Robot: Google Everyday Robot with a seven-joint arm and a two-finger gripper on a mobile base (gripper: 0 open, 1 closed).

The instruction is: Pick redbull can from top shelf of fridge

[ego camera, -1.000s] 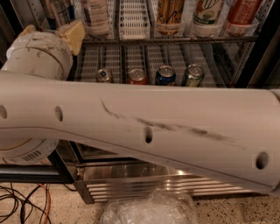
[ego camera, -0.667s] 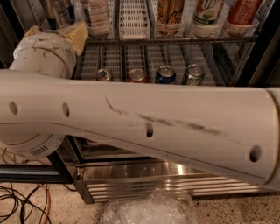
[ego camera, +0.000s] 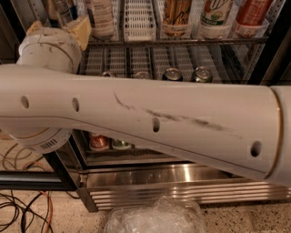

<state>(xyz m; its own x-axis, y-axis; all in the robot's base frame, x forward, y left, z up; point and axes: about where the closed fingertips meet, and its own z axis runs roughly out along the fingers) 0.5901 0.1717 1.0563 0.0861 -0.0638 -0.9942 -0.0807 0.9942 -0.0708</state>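
Observation:
My gripper [ego camera: 59, 22] is at the upper left, beyond its round white wrist, reaching into the fridge [ego camera: 182, 176] at the height of the top shelf [ego camera: 182, 42]. Its tan fingers [ego camera: 82, 31] stand apart, open. A slim dark-and-silver can, which looks like the redbull can [ego camera: 63, 10], stands between them at the frame's top edge, mostly cut off. I cannot tell if the fingers touch it. My white arm [ego camera: 159, 123] crosses the whole middle of the view and hides much of the fridge.
The top shelf carries a pale bottle [ego camera: 102, 18], an empty white slotted lane [ego camera: 138, 18] and more bottles [ego camera: 216, 13]. Short cans [ego camera: 173, 73] stand on the rack below, and more cans [ego camera: 97, 141] lower down. Crumpled plastic [ego camera: 154, 218] and cables [ego camera: 22, 209] lie on the floor.
The wrist and gripper have moved a little right. The arm now covers more of the short cans on the rack below.

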